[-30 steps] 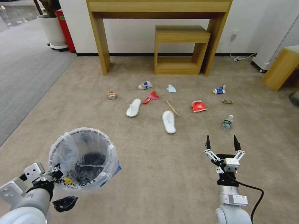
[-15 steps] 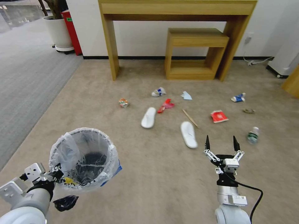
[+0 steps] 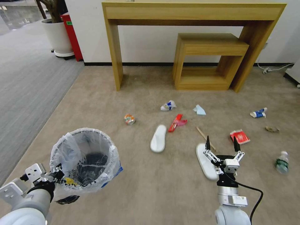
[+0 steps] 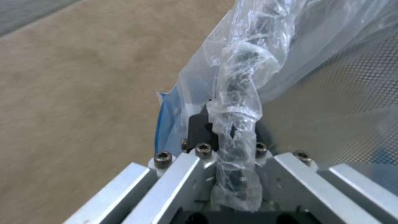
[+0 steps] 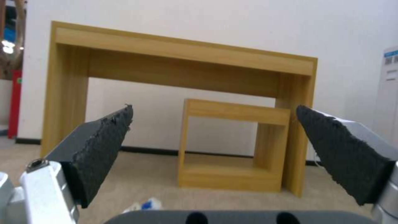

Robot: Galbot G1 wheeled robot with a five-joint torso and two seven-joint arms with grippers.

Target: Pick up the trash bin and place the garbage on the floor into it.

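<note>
Here my left gripper point(image 3: 57, 172) is clamped on the rim of the trash bin point(image 3: 85, 159), w/ the bag plastic bunched between its fingers point(image 4: 199, 126); the bin hangs above the floor point(image 3: 150, 193), low on my left side. My right gripper point(image 3: 222, 144) hovers w/ fingers wide apart near a white slipper point(image 3: 204, 161). The other slipper point(image 3: 158, 142) lies further left. Beyond are a wooden stick point(image 3: 204, 136), a flat red packet, a blue cup point(image 3: 258, 113), a crushed can point(image 3: 129, 119) and, at right, a small plastic bottle point(image 3: 282, 162). No label is readable to me.
</note>
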